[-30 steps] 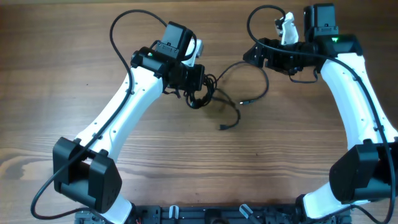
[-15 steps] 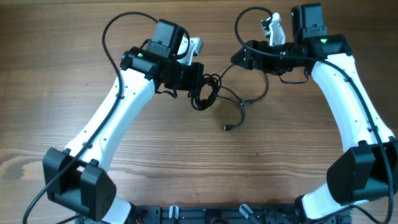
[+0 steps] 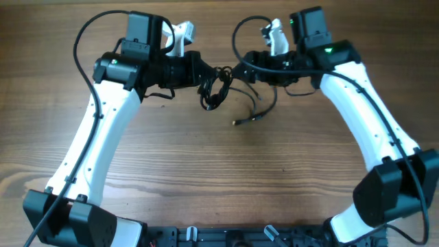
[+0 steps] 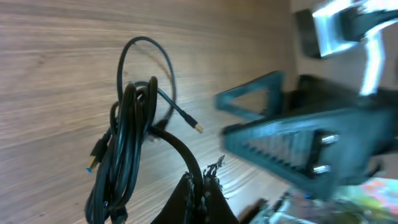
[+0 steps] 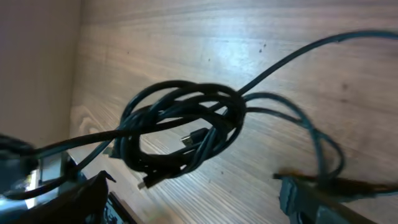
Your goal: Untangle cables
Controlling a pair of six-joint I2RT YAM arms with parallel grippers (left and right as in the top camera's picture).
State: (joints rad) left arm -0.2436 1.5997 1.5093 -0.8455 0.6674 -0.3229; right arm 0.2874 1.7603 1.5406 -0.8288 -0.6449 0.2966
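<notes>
Overhead, the left claw point(image 3: 200, 73) is pinching the knotted bunch of thin black plug-ended cables point(image 3: 215, 90) at the wooden table's point(image 3: 206, 171) far middle, and the right claw point(image 3: 241, 68) is gaping open beside it. On the left wrist cam that coil point(image 4: 127, 143) is looking tight, so tugging is risking cinching it. The right wrist cam's blurry, but a grab there is probably catching several strands point(image 5: 180, 134) together.

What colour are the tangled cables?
Black; the cables show best in the right wrist view.

Several thin black cables point(image 3: 214, 90) are bunched into a tight knot of overlapping loops near the far edge of the table point(image 3: 206, 178), about midway along it. One strand is trailed out toward the near edge and ended by a small plug point(image 3: 236, 122). A single loop is arched clear of the bunch, with a gold-tipped plug point(image 4: 198, 127) beside it.
</notes>
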